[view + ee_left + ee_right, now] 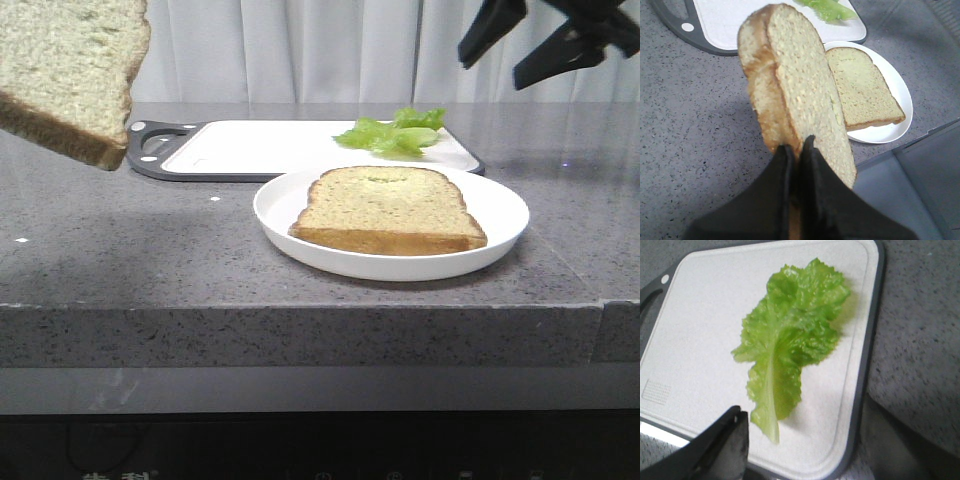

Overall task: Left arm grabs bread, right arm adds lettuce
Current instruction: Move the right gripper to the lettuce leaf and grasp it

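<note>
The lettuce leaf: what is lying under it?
The lettuce lies flat on the white cutting board, near its right end in the front view. The board surface directly beneath the leaf is covered, so nothing there can be checked.

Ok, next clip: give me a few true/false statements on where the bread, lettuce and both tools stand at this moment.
1. The left tool is shut on the bread, held in the air. True.
2. The lettuce lies on the plate. False: it lies on the cutting board.
3. The right tool is open above the table, holding nothing. True.
4. The plate is bare. False: a second slice lies flat on it.
5. The lettuce is already on that second slice. False: the leaf is on the board behind the plate.
</note>
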